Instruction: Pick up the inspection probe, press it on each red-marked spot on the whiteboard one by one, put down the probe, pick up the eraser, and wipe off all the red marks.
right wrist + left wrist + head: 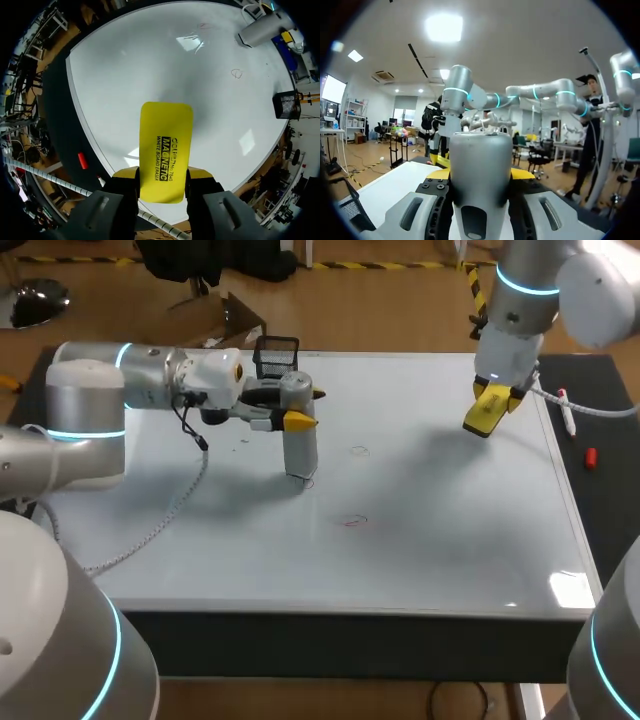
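Left jaws clamp probe [298, 440] near mesh basket [277, 352]; right jaws, eraser [483, 412].

We find the probe [298, 440] held over the whiteboard [430, 540]. Behind the probe sits the basket [277, 353]; right of it lies one mark [360, 450], another mark [356, 521] nearer us; far right hangs the eraser [484, 412].

A dark table [350, 640] stands on a wood-coloured floor [390, 310], which carries a strip of yellow-and-black tape [400, 265] (just past the table's far edge). Overhead, a pale ceiling [520, 45] holds a bright rectangular light panel [443, 26] and a smaller panel [355, 55]. A glare patch [570, 588] lies near the table's front right corner.
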`<move>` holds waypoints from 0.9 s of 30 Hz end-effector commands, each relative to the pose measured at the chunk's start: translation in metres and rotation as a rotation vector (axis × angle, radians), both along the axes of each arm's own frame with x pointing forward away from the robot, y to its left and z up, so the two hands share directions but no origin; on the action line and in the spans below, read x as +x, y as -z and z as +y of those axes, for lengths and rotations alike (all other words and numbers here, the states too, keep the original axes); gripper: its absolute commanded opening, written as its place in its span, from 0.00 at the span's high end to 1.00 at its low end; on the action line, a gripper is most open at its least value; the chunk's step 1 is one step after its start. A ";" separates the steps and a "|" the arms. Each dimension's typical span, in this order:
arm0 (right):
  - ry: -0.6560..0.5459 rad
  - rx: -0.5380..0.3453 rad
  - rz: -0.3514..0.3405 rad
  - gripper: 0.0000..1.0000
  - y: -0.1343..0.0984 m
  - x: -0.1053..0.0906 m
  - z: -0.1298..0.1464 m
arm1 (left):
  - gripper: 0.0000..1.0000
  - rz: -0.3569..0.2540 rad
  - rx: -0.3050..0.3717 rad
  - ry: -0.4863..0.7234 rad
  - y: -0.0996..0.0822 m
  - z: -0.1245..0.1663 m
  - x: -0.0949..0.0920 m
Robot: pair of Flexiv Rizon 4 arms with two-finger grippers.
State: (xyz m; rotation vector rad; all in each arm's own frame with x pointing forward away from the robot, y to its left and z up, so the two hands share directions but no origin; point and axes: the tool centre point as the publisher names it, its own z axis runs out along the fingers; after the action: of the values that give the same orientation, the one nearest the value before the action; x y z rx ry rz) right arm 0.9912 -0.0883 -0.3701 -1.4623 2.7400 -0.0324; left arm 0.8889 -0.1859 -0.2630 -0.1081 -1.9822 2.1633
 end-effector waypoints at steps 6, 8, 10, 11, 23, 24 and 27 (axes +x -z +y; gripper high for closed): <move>-0.002 -0.004 0.000 1.00 -0.001 0.000 -0.001 | 1.00 0.004 -0.012 0.002 0.011 0.001 0.000; -0.002 -0.004 0.000 1.00 -0.001 0.000 -0.001 | 1.00 0.004 -0.012 0.005 0.012 0.001 -0.001; -0.002 -0.004 0.000 1.00 -0.001 0.000 -0.001 | 1.00 0.004 -0.011 0.008 0.013 0.000 -0.001; -0.002 -0.004 0.000 1.00 -0.001 0.000 -0.001 | 1.00 0.005 -0.010 0.009 0.013 0.000 -0.001; -0.002 -0.004 0.000 1.00 -0.001 0.000 -0.001 | 1.00 0.008 0.005 0.025 0.018 0.000 -0.001; -0.002 -0.004 0.000 1.00 -0.001 0.000 -0.001 | 1.00 0.008 0.005 0.026 0.019 0.000 -0.001; -0.002 -0.004 0.000 1.00 -0.001 0.000 -0.001 | 1.00 0.011 0.006 0.025 0.020 0.001 -0.001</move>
State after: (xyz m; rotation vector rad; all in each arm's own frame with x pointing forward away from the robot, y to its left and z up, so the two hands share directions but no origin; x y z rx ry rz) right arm 0.9912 -0.0883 -0.3701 -1.4622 2.7400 -0.0324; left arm 0.8871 -0.1861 -0.2818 -0.1175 -1.9743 2.1385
